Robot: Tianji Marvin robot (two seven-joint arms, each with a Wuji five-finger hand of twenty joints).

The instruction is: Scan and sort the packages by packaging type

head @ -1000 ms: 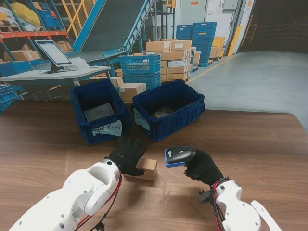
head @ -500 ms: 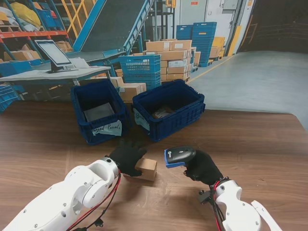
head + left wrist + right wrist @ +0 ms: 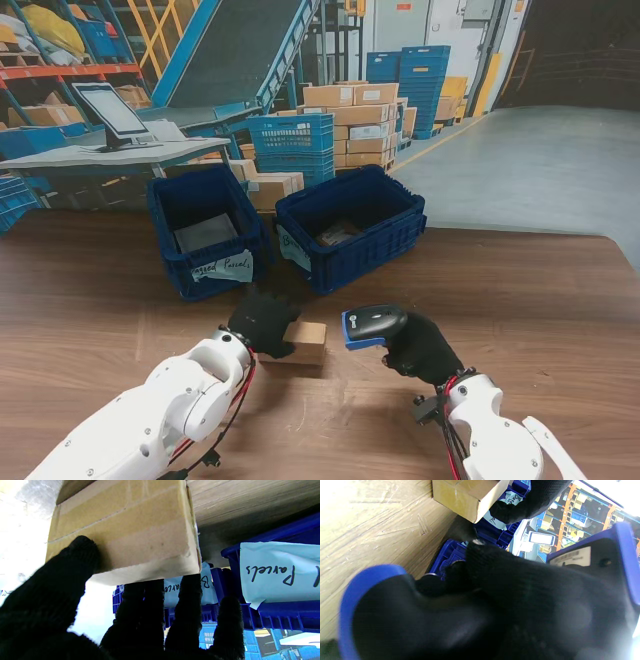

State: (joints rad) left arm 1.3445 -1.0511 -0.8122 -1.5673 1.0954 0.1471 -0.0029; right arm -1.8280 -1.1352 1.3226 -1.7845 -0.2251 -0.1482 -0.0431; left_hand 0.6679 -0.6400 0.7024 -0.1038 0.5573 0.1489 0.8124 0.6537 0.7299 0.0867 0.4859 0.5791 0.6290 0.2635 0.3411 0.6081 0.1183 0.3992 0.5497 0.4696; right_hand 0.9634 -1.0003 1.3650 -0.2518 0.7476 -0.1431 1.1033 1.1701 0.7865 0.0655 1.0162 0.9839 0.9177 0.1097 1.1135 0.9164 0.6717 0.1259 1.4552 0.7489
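Observation:
A small brown cardboard box sits on the wooden table just in front of me. My left hand, in a black glove, is closed around it. In the left wrist view the thumb presses one face of the box and the other fingers wrap its far edge. My right hand holds a black and blue barcode scanner a little to the right of the box, head pointing left. The right wrist view shows the scanner, the box and the left hand.
Two dark blue crates stand farther from me. The left crate carries a label reading "Parcels" and holds a grey packet. The right crate holds a dark item. Beyond the table are stacked cartons, blue bins and a monitor.
My left hand has tightened around the box, and the box has shifted slightly farther from me. The right hand and scanner have stayed put.

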